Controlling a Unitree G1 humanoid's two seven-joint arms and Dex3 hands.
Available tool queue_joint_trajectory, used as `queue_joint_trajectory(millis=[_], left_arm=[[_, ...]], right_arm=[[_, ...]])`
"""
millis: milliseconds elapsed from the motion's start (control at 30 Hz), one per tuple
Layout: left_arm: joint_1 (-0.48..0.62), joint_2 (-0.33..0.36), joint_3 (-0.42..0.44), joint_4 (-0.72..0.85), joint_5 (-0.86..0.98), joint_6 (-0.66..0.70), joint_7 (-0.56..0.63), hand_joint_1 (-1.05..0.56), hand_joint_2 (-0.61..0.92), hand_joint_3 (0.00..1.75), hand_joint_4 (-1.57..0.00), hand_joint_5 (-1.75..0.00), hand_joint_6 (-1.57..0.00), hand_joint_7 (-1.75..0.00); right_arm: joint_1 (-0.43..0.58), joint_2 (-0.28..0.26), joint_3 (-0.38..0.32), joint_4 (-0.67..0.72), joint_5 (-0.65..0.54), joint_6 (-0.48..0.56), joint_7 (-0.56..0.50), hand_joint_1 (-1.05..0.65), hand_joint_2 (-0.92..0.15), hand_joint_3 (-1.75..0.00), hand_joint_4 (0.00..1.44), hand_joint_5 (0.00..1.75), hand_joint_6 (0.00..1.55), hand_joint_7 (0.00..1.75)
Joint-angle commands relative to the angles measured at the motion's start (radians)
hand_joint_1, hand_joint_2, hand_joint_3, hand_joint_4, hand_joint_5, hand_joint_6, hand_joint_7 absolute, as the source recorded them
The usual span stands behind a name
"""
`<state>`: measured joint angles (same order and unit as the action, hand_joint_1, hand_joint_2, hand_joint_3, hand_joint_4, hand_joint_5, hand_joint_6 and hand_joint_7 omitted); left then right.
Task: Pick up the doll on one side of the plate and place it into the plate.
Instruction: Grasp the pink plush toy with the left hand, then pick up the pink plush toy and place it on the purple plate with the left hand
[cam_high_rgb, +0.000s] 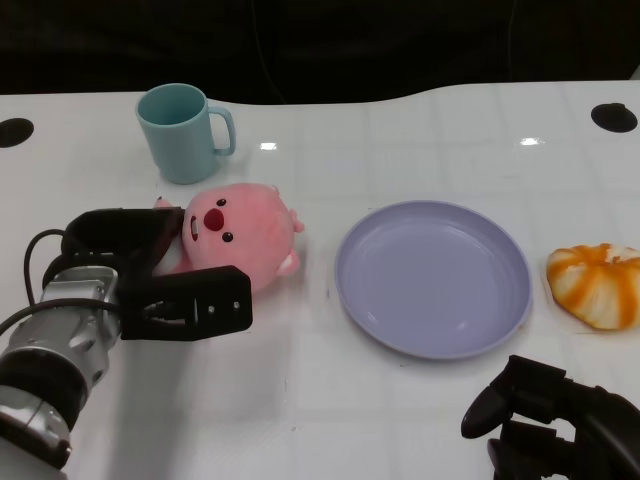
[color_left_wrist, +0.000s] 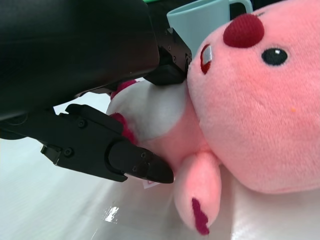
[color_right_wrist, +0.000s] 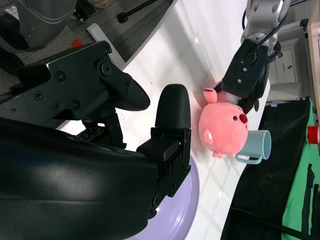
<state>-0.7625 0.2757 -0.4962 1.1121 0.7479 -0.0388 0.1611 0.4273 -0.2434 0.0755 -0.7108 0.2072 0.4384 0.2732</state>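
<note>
Here the pink doll (cam_high_rgb: 232, 235) lies left of the plate (cam_high_rgb: 432, 277), head toward it, its body hidden inside the clamping left hand (cam_high_rgb: 160, 275), while the right hand (cam_high_rgb: 555, 415), half cut off, curls empty.

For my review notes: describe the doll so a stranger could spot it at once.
Left of the round lilac plate, just in front of the light blue mug, lies a pink plush doll with a dark red nose. The left hand wraps around it.
</note>
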Motion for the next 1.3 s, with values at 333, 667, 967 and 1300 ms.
queue_joint_trajectory(millis=[333,667,967,1300], left_arm=[[0.045,-0.012,-0.048,0.09,-0.003,-0.066,0.12,-0.3,0.92,0.32,-0.73,-1.74,-0.59,-1.55],[0.069,0.014,0.003,0.047,-0.051,-0.133,0.255,-0.22,0.89,0.32,-0.84,-1.75,-0.6,-1.75],[0.08,0.024,0.089,-0.029,-0.148,-0.168,0.226,-0.18,0.69,0.72,-0.86,-1.75,-0.66,-1.75],[0.141,0.057,0.131,-0.224,-0.174,-0.193,0.192,-0.17,0.53,1.03,-0.9,-1.75,-0.73,-1.75]], right_arm=[[0.008,-0.007,-0.002,-0.009,0.002,0.006,-0.003,-0.12,-0.64,-1.07,0.66,1.75,0.5,1.43],[0.014,-0.003,-0.004,-0.024,0.007,0.031,-0.014,-0.12,-0.65,-1.07,0.66,1.75,0.49,1.43],[-0.005,-0.003,-0.007,-0.004,0.007,0.029,-0.011,-0.12,-0.66,-1.05,0.65,1.75,0.49,1.43],[-0.001,-0.003,-0.001,-0.002,-0.003,0.024,-0.014,-0.11,-0.65,-1.06,0.66,1.75,0.49,1.44]])
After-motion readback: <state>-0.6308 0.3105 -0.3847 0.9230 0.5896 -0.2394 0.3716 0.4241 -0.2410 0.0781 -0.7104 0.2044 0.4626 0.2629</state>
